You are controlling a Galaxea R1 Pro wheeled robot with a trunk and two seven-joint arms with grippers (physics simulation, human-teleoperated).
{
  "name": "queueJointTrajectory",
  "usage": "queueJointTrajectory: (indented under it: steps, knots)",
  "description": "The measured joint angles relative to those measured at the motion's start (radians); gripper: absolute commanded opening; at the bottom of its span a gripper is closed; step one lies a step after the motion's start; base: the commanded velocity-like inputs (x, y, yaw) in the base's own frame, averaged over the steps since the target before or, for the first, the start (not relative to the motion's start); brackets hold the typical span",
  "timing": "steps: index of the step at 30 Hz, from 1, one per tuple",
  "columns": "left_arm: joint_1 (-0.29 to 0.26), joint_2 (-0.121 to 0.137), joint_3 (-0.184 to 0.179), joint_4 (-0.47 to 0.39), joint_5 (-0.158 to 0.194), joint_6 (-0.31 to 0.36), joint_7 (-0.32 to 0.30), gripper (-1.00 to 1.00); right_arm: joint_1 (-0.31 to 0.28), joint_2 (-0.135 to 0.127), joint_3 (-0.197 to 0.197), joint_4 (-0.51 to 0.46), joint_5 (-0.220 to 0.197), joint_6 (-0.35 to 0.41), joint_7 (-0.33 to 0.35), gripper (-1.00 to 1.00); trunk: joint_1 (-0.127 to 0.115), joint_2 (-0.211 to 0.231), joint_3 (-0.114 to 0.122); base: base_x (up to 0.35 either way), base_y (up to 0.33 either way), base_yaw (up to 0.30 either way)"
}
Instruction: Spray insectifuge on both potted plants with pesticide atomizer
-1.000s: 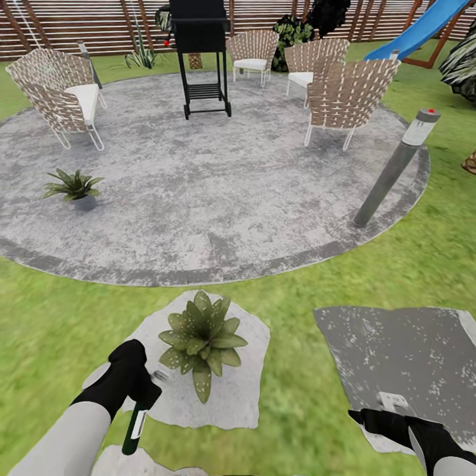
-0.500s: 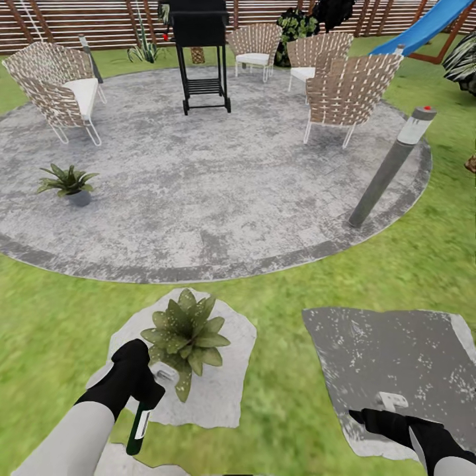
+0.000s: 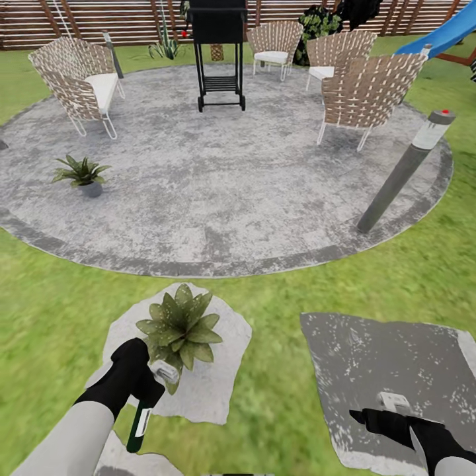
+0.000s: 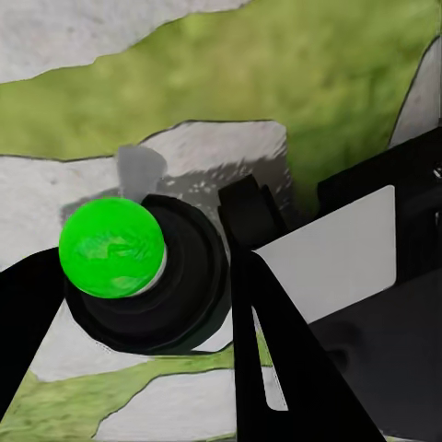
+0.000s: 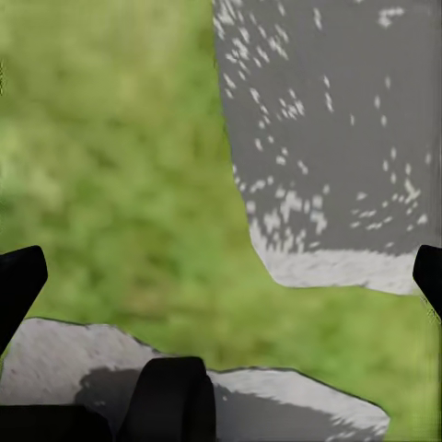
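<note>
My left gripper (image 3: 145, 390) is shut on the pesticide atomizer (image 3: 139, 423), whose white nozzle head points at the near potted plant (image 3: 178, 325). That plant is a green rosette on a pale stepping stone (image 3: 211, 383), almost touching the nozzle. In the left wrist view the atomizer (image 4: 147, 285) is a dark round body with a bright green spot, held between black fingers (image 4: 276, 368). The other potted plant (image 3: 82, 174) stands in a grey pot on the patio's left side. My right gripper (image 3: 370, 418) is open low over a dark stepping stone (image 3: 390, 350); its fingertips (image 5: 18, 281) are spread wide apart.
The round grey patio (image 3: 218, 185) holds several woven chairs (image 3: 367, 92) and a black grill (image 3: 219, 53). A leaning grey lamp post (image 3: 403, 172) stands at its right rim. The brown slatted fence (image 3: 99, 20) and a blue slide (image 3: 443, 36) lie beyond. Lawn (image 3: 277, 396) separates the stones.
The whole picture has shifted, so the camera moved. The near potted plant now sits closer to the atomizer's nozzle. Both arms keep the same pose in view.
</note>
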Motion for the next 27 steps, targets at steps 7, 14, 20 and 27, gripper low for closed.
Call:
queueJointTrajectory:
  steps: [7, 14, 20, 27]
  knots:
    - [0.000, 0.000, 0.005, -0.075, 0.001, 0.002, 0.000, -1.00, 0.000, 0.000, 0.000, 0.001, 0.000, 0.000, 0.000, 1.00, 0.000, 0.000, -0.004, 0.000, -0.010, 0.245]
    - [0.000, -0.002, 0.004, -0.086, 0.001, 0.003, -0.004, -1.00, 0.000, 0.000, 0.000, 0.002, 0.000, 0.000, -0.001, 1.00, 0.000, 0.000, -0.009, 0.000, 0.000, 0.244]
    - [0.000, -0.010, 0.005, -0.086, 0.002, 0.003, -0.005, -1.00, 0.000, 0.000, 0.000, 0.001, 0.000, 0.000, 0.000, 1.00, 0.000, 0.000, -0.010, 0.149, -0.140, 0.049]
    - [0.000, -0.028, 0.002, -0.086, 0.000, 0.002, -0.003, -1.00, 0.000, 0.000, 0.000, 0.001, 0.000, 0.000, 0.000, 1.00, 0.000, 0.000, -0.011, 0.220, -0.240, 0.027]
